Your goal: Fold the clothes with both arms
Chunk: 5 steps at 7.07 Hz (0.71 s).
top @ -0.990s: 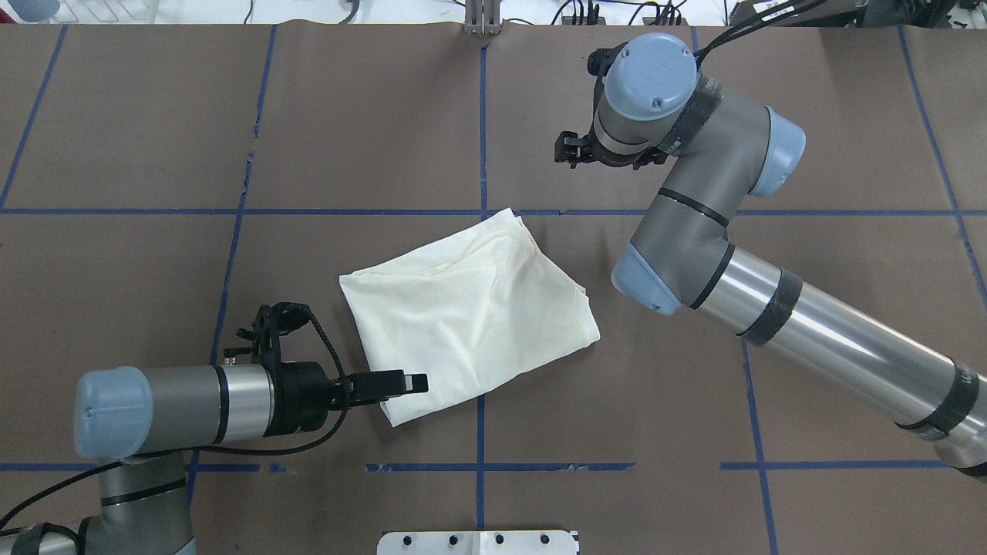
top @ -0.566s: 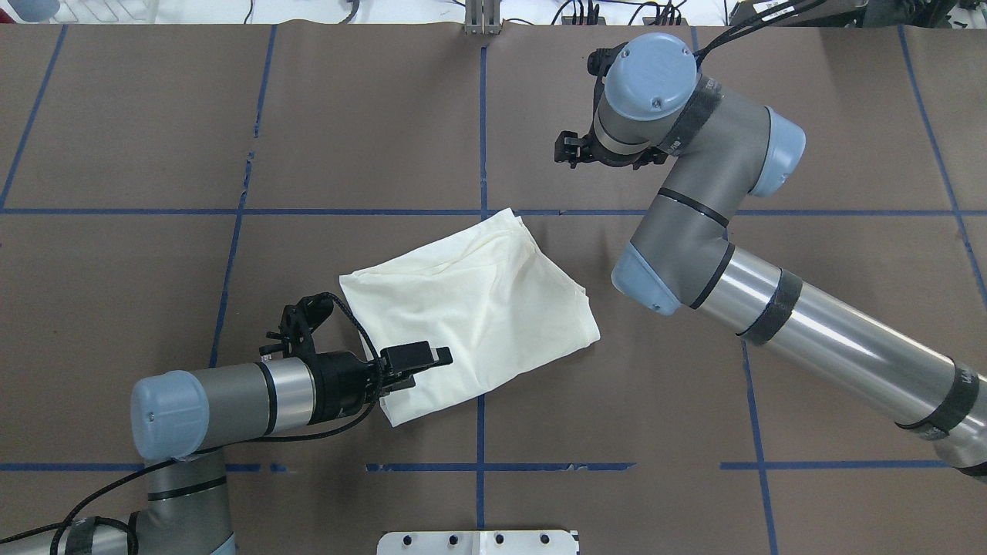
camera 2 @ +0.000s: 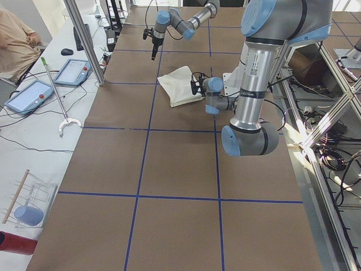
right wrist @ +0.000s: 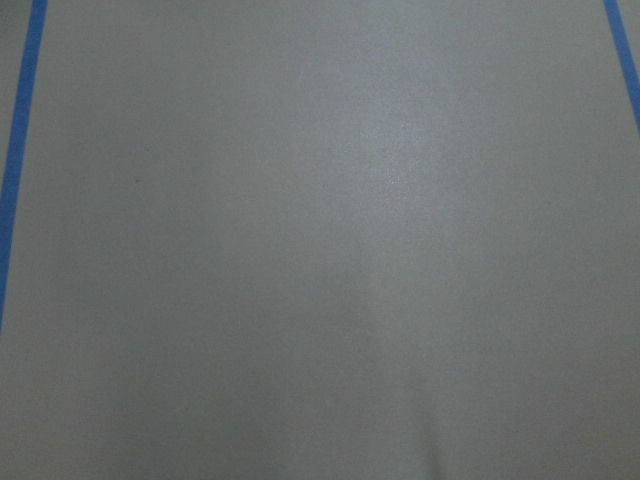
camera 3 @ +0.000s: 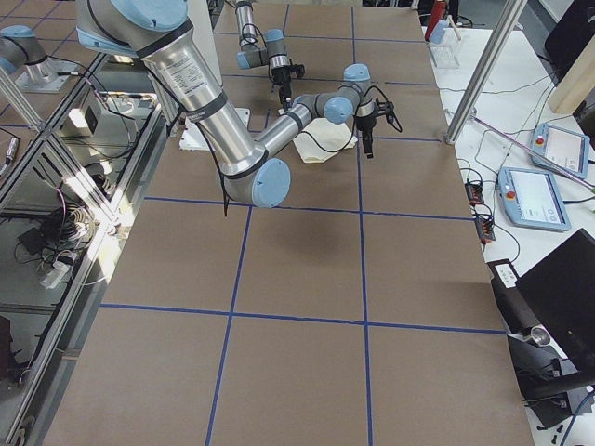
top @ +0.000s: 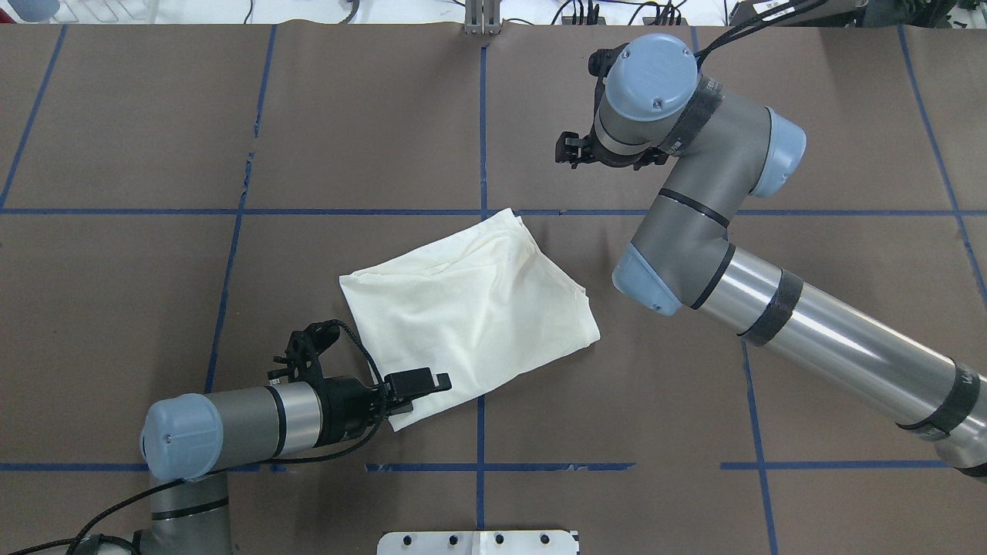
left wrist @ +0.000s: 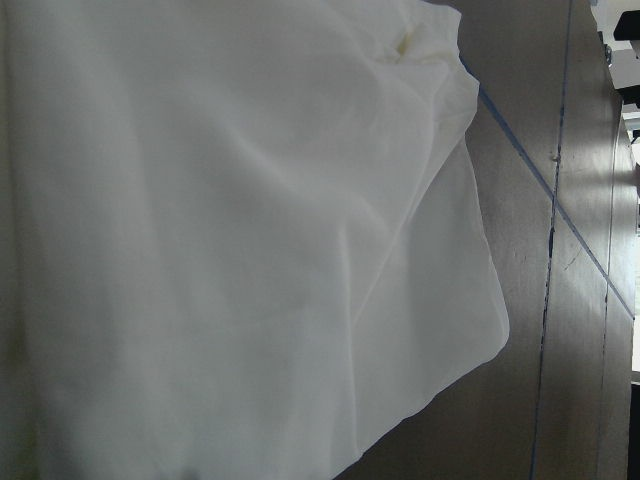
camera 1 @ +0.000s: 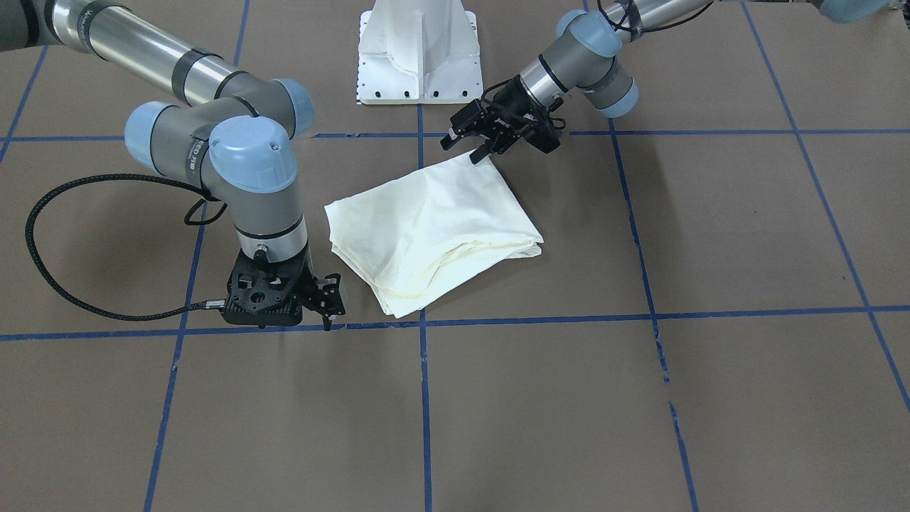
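The cream-white shirt [top: 470, 308] lies folded into a rough square at the middle of the table, plain side up. It also shows in the front view [camera 1: 434, 220] and fills the left wrist view [left wrist: 250, 250]. My left gripper [top: 432, 381] lies low and tilted over the shirt's near-left corner. In the front view [camera 1: 466, 149] its fingers stand apart, open, and hold nothing. My right gripper [top: 565, 149] points down at bare table beyond the shirt's far right. In the front view [camera 1: 328, 306] it looks open and empty.
The brown paper table [top: 231, 116] carries a grid of blue tape lines [top: 481, 116]. The white pedestal base [camera 1: 419, 57] stands at the robot's edge. The right arm's elbow [top: 671, 254] hangs close to the shirt's right edge.
My left arm has swung right; its gripper moved a little further over the shirt's near corner, sinking lower. The shirt and the right arm have not moved.
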Available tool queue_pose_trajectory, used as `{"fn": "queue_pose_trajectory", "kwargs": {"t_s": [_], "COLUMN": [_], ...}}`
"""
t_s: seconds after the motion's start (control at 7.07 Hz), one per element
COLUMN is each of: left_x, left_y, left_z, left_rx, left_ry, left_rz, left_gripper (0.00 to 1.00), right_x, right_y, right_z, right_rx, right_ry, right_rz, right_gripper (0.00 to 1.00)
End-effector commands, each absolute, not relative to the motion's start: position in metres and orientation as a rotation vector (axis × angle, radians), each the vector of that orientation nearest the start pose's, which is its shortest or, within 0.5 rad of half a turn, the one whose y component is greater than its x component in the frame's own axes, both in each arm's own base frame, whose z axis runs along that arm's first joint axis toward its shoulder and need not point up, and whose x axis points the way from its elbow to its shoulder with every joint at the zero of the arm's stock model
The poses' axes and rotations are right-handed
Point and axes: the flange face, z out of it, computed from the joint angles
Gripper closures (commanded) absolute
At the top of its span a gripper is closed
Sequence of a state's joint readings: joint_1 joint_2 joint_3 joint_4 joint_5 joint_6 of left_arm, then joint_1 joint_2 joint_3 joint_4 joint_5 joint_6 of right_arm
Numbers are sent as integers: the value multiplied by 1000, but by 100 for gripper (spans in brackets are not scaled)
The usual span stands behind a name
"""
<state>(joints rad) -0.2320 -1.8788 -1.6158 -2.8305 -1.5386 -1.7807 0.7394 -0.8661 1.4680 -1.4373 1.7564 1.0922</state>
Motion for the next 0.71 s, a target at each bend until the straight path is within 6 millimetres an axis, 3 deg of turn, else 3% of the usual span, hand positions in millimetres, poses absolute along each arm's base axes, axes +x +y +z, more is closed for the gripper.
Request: {"fn": "queue_pose_trajectory", "kwargs": {"t_s": [0.0, 0.14, 0.42, 0.57], "left_x": [554, 554, 535, 529], "left_y": [-266, -266, -266, -273], "left_z": [341, 338, 306, 301], "left_rx": [62, 62, 68, 82], "left_ry": [1600, 1606, 1667, 1671], "left_rz": [-385, -382, -372, -379], "left_gripper": [0, 0, 0, 0], "right_x": [-468, -468, -468, -468], "right_y": [-582, -582, -582, -582], "right_z": [270, 270, 270, 270], "right_rx": [274, 274, 274, 274], "right_ry": [-703, -703, -703, -705], "right_rz": [180, 180, 180, 181], "right_gripper": [0, 0, 0, 0]}}
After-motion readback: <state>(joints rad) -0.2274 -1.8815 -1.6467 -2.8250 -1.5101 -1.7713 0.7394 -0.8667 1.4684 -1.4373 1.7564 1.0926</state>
